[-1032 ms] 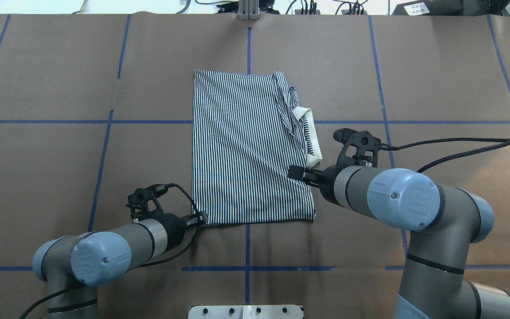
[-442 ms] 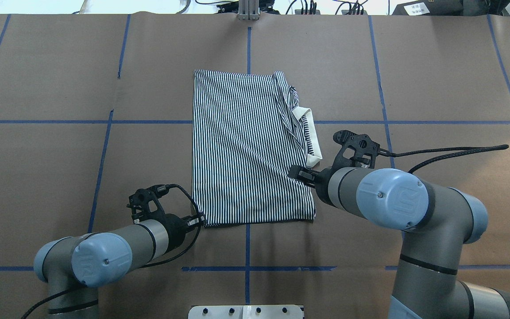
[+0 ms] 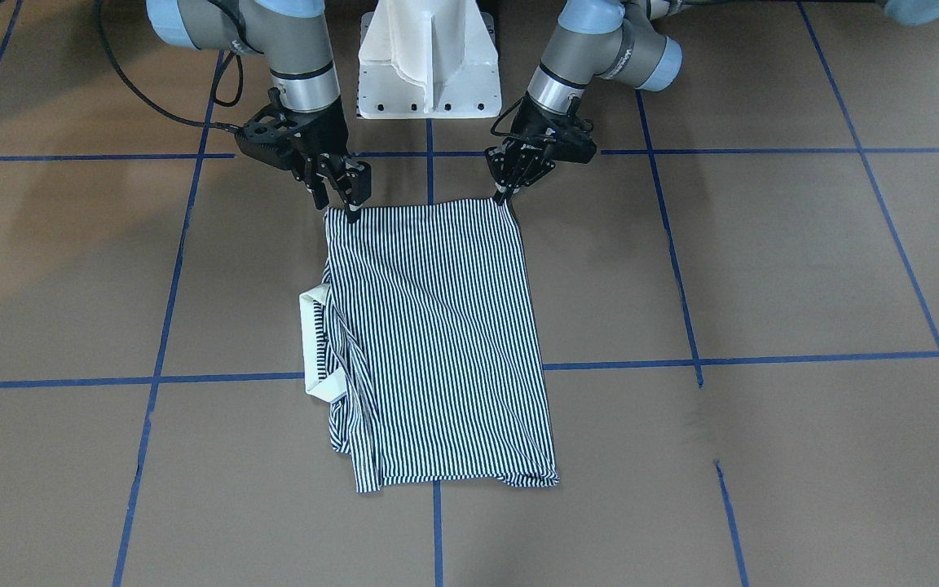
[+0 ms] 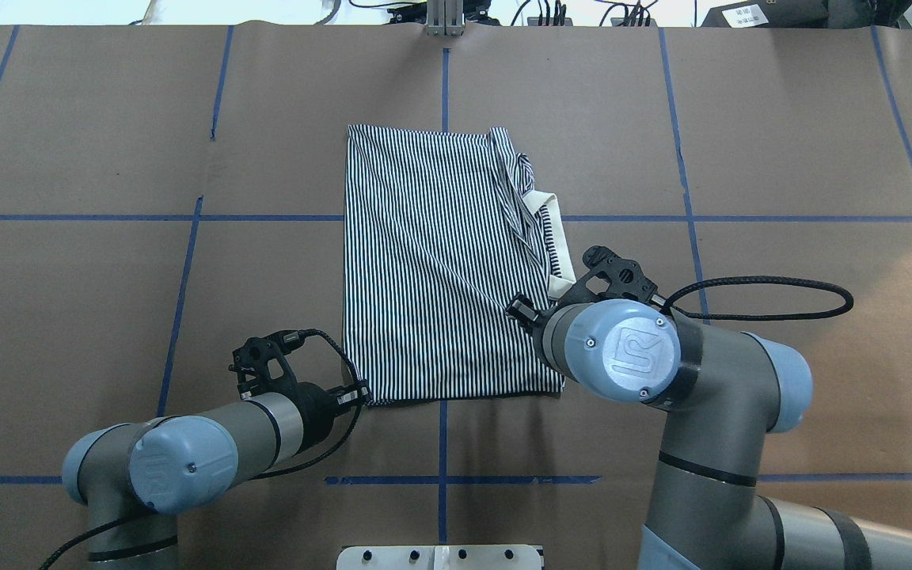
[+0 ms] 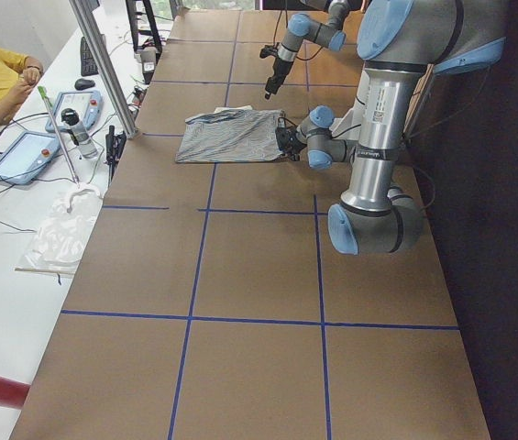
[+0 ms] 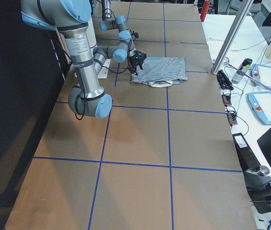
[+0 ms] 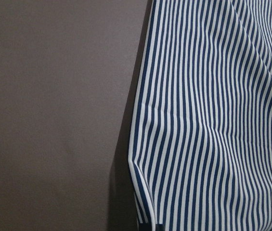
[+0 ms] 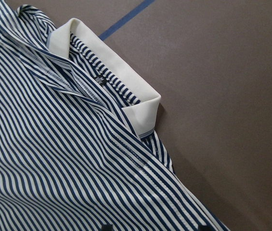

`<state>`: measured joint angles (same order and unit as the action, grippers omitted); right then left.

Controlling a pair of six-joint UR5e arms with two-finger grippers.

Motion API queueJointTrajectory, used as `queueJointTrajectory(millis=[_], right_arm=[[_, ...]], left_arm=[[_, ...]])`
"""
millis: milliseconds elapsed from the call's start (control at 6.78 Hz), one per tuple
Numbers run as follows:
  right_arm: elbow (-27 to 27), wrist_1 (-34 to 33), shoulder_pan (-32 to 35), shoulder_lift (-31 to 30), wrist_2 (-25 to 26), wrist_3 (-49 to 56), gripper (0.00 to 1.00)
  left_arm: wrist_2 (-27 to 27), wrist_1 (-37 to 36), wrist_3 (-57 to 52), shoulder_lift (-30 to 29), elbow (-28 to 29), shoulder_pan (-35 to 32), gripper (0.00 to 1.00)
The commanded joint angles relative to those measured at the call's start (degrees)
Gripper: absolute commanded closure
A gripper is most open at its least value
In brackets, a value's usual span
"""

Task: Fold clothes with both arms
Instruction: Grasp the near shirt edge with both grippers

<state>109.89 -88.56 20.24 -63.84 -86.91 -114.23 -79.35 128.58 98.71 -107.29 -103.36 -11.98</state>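
The navy-and-white striped polo shirt (image 4: pixel 440 269) lies folded on the brown paper-covered tabletop (image 4: pixel 780 142). The left hand (image 3: pixel 504 194) pinches its near corner. The right hand (image 3: pixel 337 200) is spread over the other near corner. A light blue joint cap (image 4: pixel 632 351) reads "UR"; the dark collar label (image 8: pixel 100 80) is unreadable.
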Motion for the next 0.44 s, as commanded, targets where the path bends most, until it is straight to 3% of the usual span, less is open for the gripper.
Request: queueJointTrajectory(millis=[0, 295], right_arm=[[-5.2, -0.38, -1.68, 1.88, -0.02, -1.7, 0.33], [-8.71, -0.82, -2.31, 3.36, 0.07, -1.97, 0.33]], left_arm=[[-0.01, 0.0, -0.01, -0.54, 0.0, 0.03, 1.0], [-0.1, 0.0, -0.01, -0.55, 0.09, 0.03, 1.0]])
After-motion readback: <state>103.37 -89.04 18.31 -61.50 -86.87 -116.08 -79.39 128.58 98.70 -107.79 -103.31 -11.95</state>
